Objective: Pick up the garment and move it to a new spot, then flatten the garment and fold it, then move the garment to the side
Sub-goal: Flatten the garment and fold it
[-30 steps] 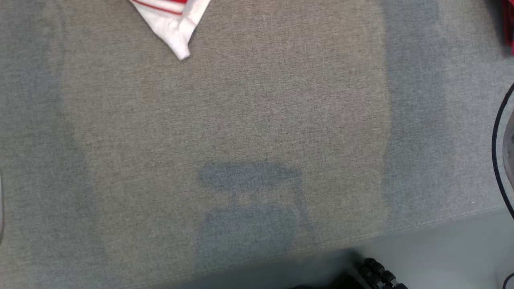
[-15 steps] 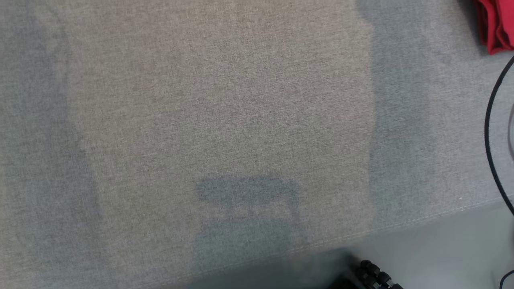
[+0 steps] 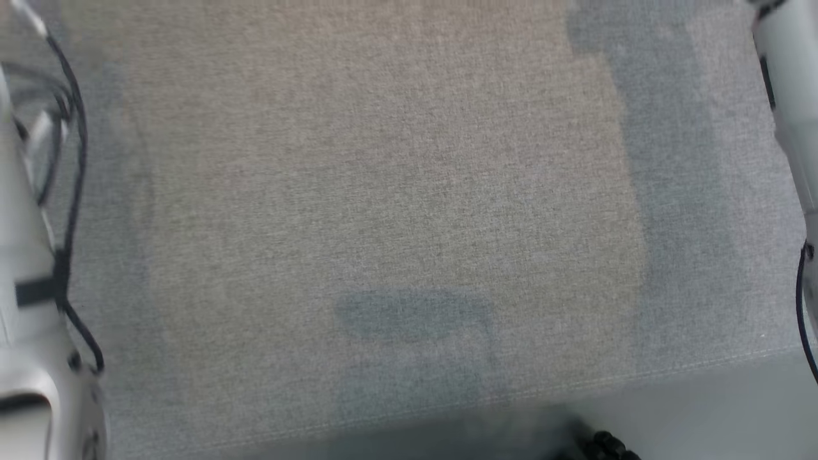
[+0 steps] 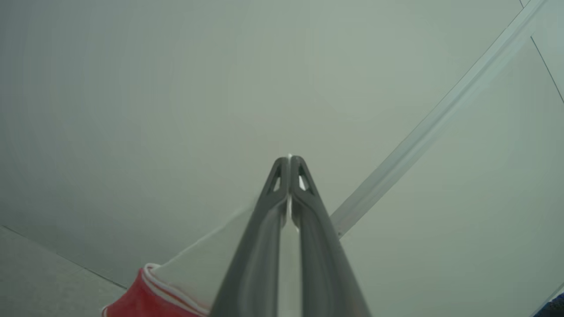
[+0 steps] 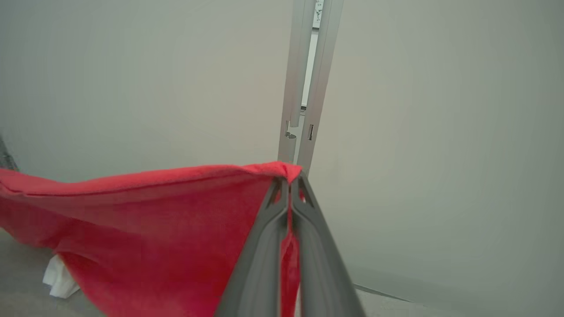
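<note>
Over grey woven fabric (image 3: 383, 191), left gripper (image 4: 290, 159) and right gripper (image 5: 291, 180) pinch the red garment (image 5: 154, 220).

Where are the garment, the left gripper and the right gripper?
garment (image 5: 132, 229): right wrist view, on the red cloth left of the jaws.
left gripper (image 4: 289, 159): left wrist view, at the tips of its shut jaws.
right gripper (image 5: 291, 180): right wrist view, at the tips pinching the red edge.
</note>
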Tool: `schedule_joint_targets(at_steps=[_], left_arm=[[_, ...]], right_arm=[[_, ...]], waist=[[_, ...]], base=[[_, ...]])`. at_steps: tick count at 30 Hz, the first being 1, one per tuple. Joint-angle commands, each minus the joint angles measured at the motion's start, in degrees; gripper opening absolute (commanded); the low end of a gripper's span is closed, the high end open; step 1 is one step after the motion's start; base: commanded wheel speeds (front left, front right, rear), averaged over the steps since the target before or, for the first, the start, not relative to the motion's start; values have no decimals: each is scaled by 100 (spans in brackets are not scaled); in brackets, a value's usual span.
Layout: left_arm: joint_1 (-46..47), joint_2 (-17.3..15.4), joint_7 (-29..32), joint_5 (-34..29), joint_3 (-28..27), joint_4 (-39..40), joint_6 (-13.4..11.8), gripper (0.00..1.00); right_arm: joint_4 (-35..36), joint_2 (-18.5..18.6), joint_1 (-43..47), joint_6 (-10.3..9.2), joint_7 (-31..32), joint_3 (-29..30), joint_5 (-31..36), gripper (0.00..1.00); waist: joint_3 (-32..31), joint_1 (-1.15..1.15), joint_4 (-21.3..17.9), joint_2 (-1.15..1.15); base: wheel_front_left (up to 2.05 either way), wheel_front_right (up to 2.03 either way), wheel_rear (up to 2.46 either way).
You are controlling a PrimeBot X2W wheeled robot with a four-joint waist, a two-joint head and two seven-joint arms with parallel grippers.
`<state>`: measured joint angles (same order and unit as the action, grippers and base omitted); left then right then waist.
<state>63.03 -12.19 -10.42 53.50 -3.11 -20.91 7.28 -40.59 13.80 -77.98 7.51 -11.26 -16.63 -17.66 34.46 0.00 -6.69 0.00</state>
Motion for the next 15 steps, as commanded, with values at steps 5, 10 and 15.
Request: schedule_joint_targets(at_steps=[5, 10, 15], left_arm=[[-1338, 21, 72, 188, -187, 445, -124, 0], [-2615, 301, 32, 378, -362, 921, -313, 0], [-3752, 609, -98, 546, -464, 1334, -478, 0]], right_arm=[[392, 397, 811, -5, 649, -488, -594, 0], [723, 762, 1756, -7, 1572, -663, -913, 0], [1276, 1016, 2908, -8, 2449, -513, -1099, 0]], waist=[[-751, 0, 243, 0], [-1295, 0, 341, 0], [-1768, 0, 394, 0]], base=[[0, 0, 0], [0, 0, 0], [0, 0, 0]])
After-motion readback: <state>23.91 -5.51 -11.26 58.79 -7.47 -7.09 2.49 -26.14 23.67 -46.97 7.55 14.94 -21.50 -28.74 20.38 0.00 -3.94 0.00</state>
